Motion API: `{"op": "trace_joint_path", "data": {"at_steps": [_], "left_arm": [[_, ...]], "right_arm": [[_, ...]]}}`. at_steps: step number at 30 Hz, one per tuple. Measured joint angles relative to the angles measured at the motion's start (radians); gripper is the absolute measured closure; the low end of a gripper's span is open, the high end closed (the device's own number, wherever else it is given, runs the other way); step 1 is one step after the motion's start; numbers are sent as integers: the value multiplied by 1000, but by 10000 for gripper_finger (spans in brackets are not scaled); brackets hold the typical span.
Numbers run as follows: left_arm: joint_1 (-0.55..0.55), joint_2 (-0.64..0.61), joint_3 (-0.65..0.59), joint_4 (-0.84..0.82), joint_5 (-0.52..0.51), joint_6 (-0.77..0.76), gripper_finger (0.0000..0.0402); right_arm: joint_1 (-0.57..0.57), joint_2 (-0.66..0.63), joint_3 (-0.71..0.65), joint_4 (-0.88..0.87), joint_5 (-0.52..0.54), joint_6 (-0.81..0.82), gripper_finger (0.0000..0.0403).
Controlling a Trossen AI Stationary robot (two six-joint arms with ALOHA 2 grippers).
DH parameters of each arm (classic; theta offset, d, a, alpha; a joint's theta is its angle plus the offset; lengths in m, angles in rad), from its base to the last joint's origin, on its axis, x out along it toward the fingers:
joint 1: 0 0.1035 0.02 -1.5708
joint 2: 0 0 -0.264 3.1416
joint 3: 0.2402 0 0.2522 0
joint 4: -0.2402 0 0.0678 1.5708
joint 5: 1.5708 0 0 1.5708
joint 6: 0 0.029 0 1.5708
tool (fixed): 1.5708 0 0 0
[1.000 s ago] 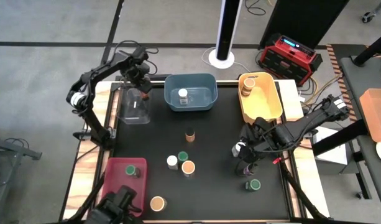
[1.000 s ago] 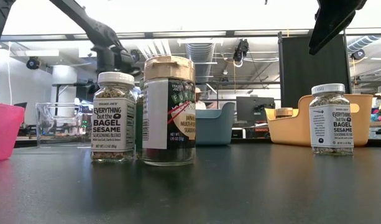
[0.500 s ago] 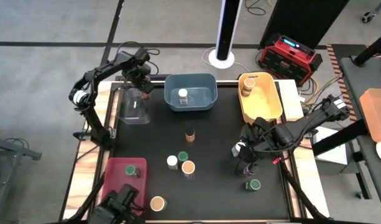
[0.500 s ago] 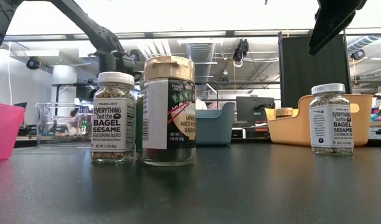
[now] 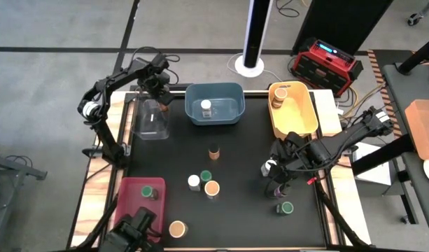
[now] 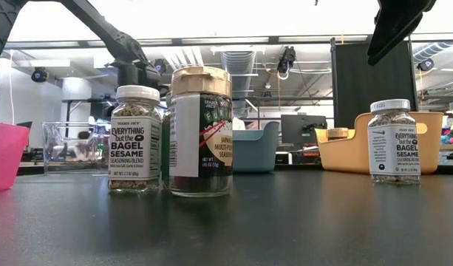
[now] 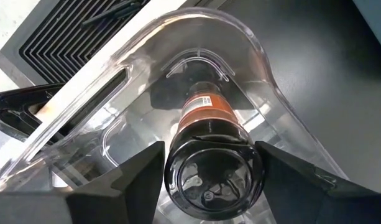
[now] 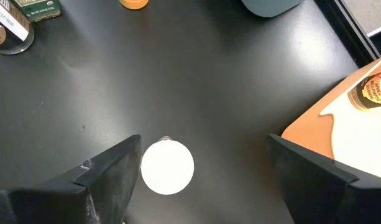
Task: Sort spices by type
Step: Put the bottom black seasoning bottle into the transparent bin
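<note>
Dark-lidded jar: a small cylindrical spice jar with a dark brown lid and orange label (image 7: pixel 212 134) stands in the clear plastic bin (image 5: pixel 150 119) at the table's far left corner.
Left gripper: the left gripper (image 7: pixel 209 171) hangs over that bin, its two dark fingers (image 7: pixel 125 177) closed on either side of the jar's lid; no gap shows on either side, so the jar is gripped.
White-lidded jar, right: a small glass jar with a round white lid (image 8: pixel 168 167) stands on the black tabletop (image 5: pixel 242 161), right of centre.
Right gripper: the right gripper (image 8: pixel 199 171) is directly above this jar, fingers wide apart the left one right beside the lid and only the right one well clear of it.
Blue bin: the blue rectangular bin (image 5: pixel 214 91) at the far edge holds one white-lidded jar (image 5: pixel 206 107).
Yellow bin: the yellow rectangular bin (image 5: pixel 301 115) beside it holds one tan-lidded jar (image 5: pixel 279 93).
Red bin: the red bin (image 5: pixel 134 203) at the near left holds one green-lidded jar (image 5: pixel 149 191).
Loose jars, centre: a brown-lidded jar (image 5: pixel 214 150), then a green-lidded jar (image 5: pixel 206 175), a white-lidded jar (image 5: pixel 194 181) and a tan-orange-lidded jar (image 5: pixel 212 188) close together.
Loose jars, near edge: one tan-lidded jar (image 5: pixel 177 229) beside the red bin; one green-lidded jar (image 5: pixel 286 208) near the right gripper.
</note>
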State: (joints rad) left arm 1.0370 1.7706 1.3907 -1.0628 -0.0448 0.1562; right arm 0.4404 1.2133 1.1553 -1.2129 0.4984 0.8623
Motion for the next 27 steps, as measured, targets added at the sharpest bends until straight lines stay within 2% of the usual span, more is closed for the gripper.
{"op": "trace_joint_path", "data": {"at_steps": [27], "left_arm": [[0, -3, 80, -75, 0, -12, 171]], "right_arm": [[0, 0, 0, -1, -11, 9, 62]]}}
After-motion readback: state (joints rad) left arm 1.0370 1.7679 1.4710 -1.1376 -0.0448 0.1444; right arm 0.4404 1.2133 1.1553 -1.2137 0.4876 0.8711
